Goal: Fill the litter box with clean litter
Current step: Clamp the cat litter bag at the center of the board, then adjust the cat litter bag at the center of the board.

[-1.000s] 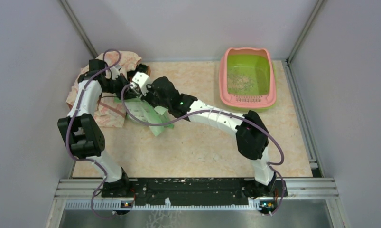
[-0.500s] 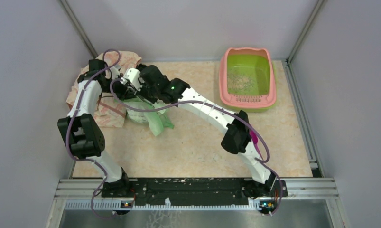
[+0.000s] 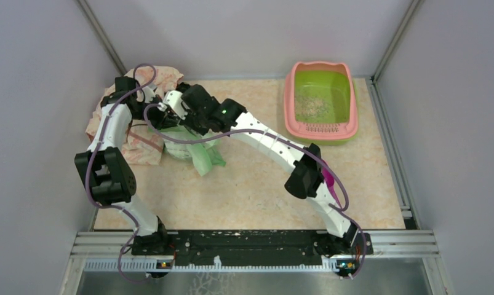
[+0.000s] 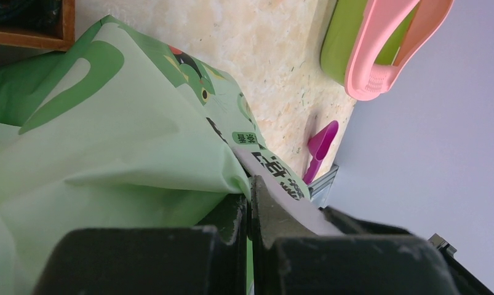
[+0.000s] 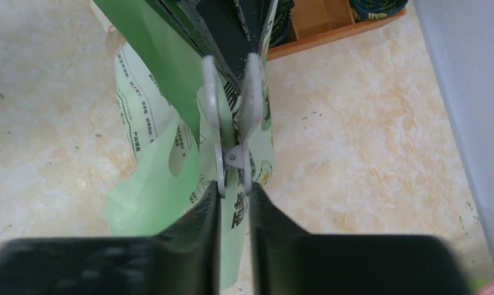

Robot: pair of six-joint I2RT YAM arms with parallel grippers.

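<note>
litter box (image 3: 289, 104), pink-rimmed lime-green plastic tray, far right with thin pale beige clean litter (image 3: 312, 109); well apart, light green printed bag (image 4: 109, 141) pinched by left gripper (image 4: 249, 206), right gripper (image 5: 233, 200) swung nearer, clamped on grey scissor-like tool (image 5: 251, 92): likely opening, not yet pouring.

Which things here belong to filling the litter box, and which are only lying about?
Belong: pink-rimmed plastic litter box with lime-green basin; pale beige litter granules inside it; light green printed bag, pinched by left gripper; purple plastic scoop.
Lying about: brown wooden tray; crumpled floral cloth.
</note>
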